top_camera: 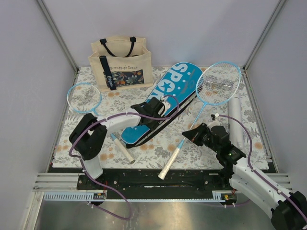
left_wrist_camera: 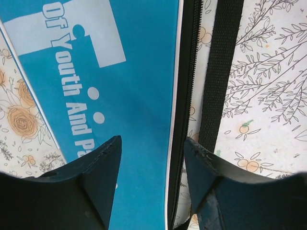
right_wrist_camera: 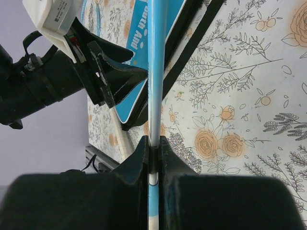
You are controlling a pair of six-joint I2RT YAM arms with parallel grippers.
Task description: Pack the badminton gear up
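Observation:
The blue case (top_camera: 175, 84) lettered in white lies diagonally mid-table. My left gripper (top_camera: 152, 115) hovers open over its lower part; in the left wrist view its jaws (left_wrist_camera: 152, 143) straddle the case's black zipper edge (left_wrist_camera: 181, 105), with the blue case panel (left_wrist_camera: 139, 96) under them and nothing held. My right gripper (top_camera: 192, 136) is shut on the thin shaft (right_wrist_camera: 156, 72) of the right racket (top_camera: 218, 84), near its white handle (top_camera: 169, 165). The second racket (top_camera: 84, 96) lies at the left. The white tube (top_camera: 235, 120) lies at the right.
A beige tote (top_camera: 121, 64) with black straps stands at the back left. A black strap (left_wrist_camera: 216, 72) of the case lies on the floral mat (top_camera: 144, 153). Grey walls enclose the table on three sides. My left gripper (right_wrist_camera: 108, 67) shows close by in the right wrist view.

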